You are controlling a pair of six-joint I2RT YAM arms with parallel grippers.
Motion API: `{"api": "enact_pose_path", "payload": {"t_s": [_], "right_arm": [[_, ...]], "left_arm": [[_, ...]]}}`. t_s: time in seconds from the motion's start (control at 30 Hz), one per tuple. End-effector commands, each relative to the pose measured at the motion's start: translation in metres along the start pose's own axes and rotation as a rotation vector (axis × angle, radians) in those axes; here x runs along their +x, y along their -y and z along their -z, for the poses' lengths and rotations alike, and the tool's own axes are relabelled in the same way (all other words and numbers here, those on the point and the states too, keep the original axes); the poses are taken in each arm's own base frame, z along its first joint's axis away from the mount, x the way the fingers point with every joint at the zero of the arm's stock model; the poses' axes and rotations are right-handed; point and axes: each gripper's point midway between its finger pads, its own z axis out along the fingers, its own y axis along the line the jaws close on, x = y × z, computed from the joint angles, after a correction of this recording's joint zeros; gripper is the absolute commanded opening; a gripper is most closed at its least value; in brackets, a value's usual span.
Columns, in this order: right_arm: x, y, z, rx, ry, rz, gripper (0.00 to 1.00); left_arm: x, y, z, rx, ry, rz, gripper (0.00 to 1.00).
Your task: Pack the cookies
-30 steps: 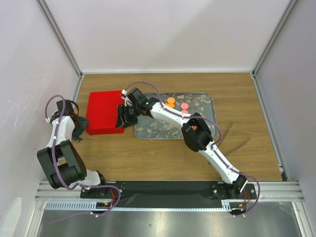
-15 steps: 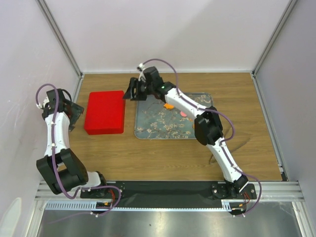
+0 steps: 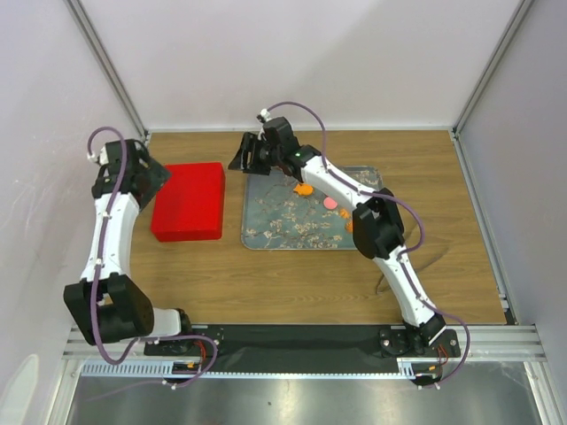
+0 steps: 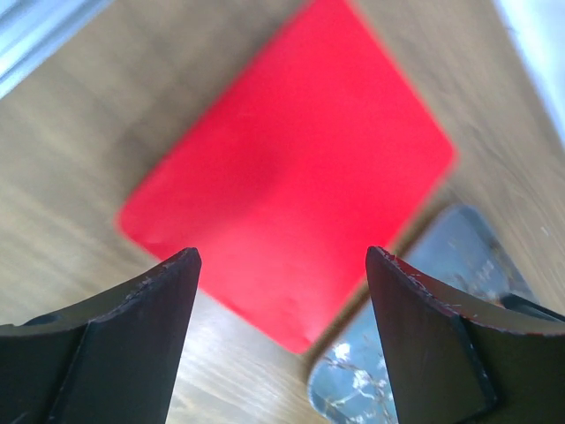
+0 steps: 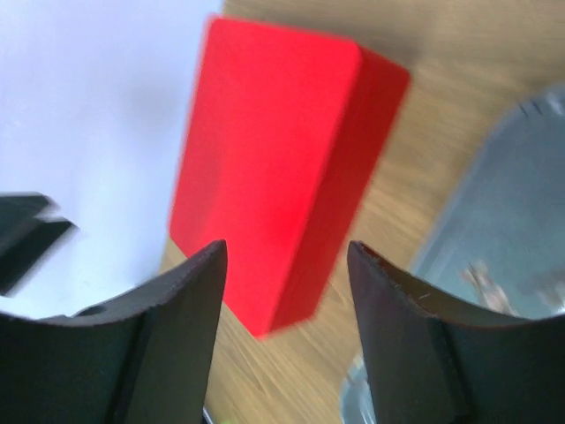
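Four cookies show on the patterned grey tray (image 3: 283,230): three orange ones (image 3: 304,189) and a pink one (image 3: 330,203), some partly behind the right arm. A closed red box (image 3: 188,201) lies left of the tray. My left gripper (image 3: 154,173) is open and empty, raised by the box's far left corner. In the left wrist view the box (image 4: 291,168) fills the gap between the open jaws (image 4: 281,256). My right gripper (image 3: 241,156) is open and empty, raised over the tray's far left corner. It faces the box (image 5: 274,150) between its open jaws (image 5: 287,249).
The tray's corner shows in the left wrist view (image 4: 415,353) and its edge in the right wrist view (image 5: 503,221). White walls with metal posts close the table on three sides. Bare wood lies near the front and at the right.
My right gripper has left the box's right edge and swung back to the tray's far left corner. My left gripper has risen and moved from the box's left side to its far left corner.
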Motion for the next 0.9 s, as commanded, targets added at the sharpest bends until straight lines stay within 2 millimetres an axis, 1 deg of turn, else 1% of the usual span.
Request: {"api": "enact_pose_path", "payload": {"t_s": [0.0, 0.03, 0.07, 0.1, 0.13, 0.17, 0.2, 0.23, 0.27, 0.3, 0.33, 0.37, 0.4, 0.43, 0.47, 0.53, 0.57, 0.6, 0.63, 0.67, 0.73, 0.77, 0.83, 0.87], "right_arm": [[-0.038, -0.036, 0.05, 0.004, 0.116, 0.075, 0.64], [-0.039, -0.035, 0.056, 0.019, 0.123, 0.081, 0.64], [-0.044, -0.035, 0.066, 0.04, 0.15, 0.09, 0.65], [-0.033, -0.02, 0.069, 0.079, 0.133, 0.088, 0.67], [-0.043, -0.036, 0.092, 0.068, 0.17, 0.102, 0.67], [-0.045, -0.031, 0.101, 0.101, 0.192, 0.101, 0.67], [-0.034, -0.017, 0.106, 0.143, 0.177, 0.103, 0.67], [-0.042, -0.03, 0.131, 0.142, 0.216, 0.114, 0.68], [-0.044, -0.025, 0.142, 0.181, 0.246, 0.119, 0.68], [-0.046, -0.026, 0.156, 0.198, 0.266, 0.126, 0.71], [-0.04, -0.025, 0.176, 0.213, 0.275, 0.141, 0.72], [-0.043, -0.023, 0.19, 0.25, 0.312, 0.144, 0.73], [-0.039, -0.018, 0.201, 0.277, 0.316, 0.144, 0.75], [-0.03, -0.009, 0.208, 0.311, 0.303, 0.151, 0.76], [-0.031, -0.01, 0.233, 0.345, 0.334, 0.151, 0.78], [-0.026, 0.006, 0.256, 0.43, 0.349, 0.141, 0.81], [-0.023, 0.005, 0.276, 0.45, 0.363, 0.145, 0.83], [-0.022, 0.008, 0.288, 0.468, 0.378, 0.145, 0.85], [-0.021, 0.017, 0.299, 0.514, 0.402, 0.136, 0.86], [-0.014, 0.02, 0.318, 0.532, 0.416, 0.126, 0.87], [-0.007, 0.029, 0.337, 0.58, 0.449, 0.111, 0.92], [0.004, 0.036, 0.351, 0.596, 0.453, 0.088, 0.95], [0.012, 0.041, 0.361, 0.61, 0.459, 0.074, 0.96], [0.023, 0.05, 0.363, 0.633, 0.438, 0.058, 0.96]], "left_arm": [[-0.015, 0.043, 0.028, 0.121, 0.092, -0.076, 0.83], [-0.011, 0.049, 0.032, 0.143, 0.089, -0.095, 0.83], [-0.008, 0.056, 0.039, 0.172, 0.096, -0.109, 0.83], [0.004, 0.068, 0.047, 0.206, 0.084, -0.145, 0.83], [0.009, 0.073, 0.052, 0.222, 0.082, -0.174, 0.83], [0.018, 0.08, 0.061, 0.252, 0.078, -0.201, 0.83], [0.031, 0.09, 0.069, 0.283, 0.067, -0.242, 0.83], [0.039, 0.093, 0.074, 0.299, 0.062, -0.267, 0.83], [0.047, 0.096, 0.08, 0.314, 0.056, -0.288, 0.83], [0.058, 0.104, 0.095, 0.364, 0.056, -0.321, 0.83], [0.066, 0.103, 0.098, 0.371, 0.051, -0.343, 0.83], [0.072, 0.104, 0.105, 0.395, 0.049, -0.355, 0.83], [0.084, 0.108, 0.113, 0.432, 0.032, -0.379, 0.83], [0.086, 0.108, 0.123, 0.462, 0.04, -0.39, 0.83], [0.094, 0.104, 0.123, 0.46, 0.028, -0.409, 0.83], [0.106, 0.099, 0.135, 0.497, 0.01, -0.443, 0.84], [0.112, 0.097, 0.138, 0.511, -0.001, -0.457, 0.84], [0.114, 0.095, 0.141, 0.523, -0.003, -0.467, 0.84], [0.119, 0.091, 0.142, 0.534, -0.008, -0.478, 0.84], [0.121, 0.09, 0.145, 0.551, -0.015, -0.487, 0.84], [0.127, 0.085, 0.146, 0.559, -0.023, -0.509, 0.84], [0.128, 0.084, 0.148, 0.573, -0.031, -0.519, 0.84], [0.129, 0.083, 0.151, 0.584, -0.032, -0.55, 0.84], [0.127, 0.082, 0.154, 0.59, -0.025, -0.555, 0.84]]}}
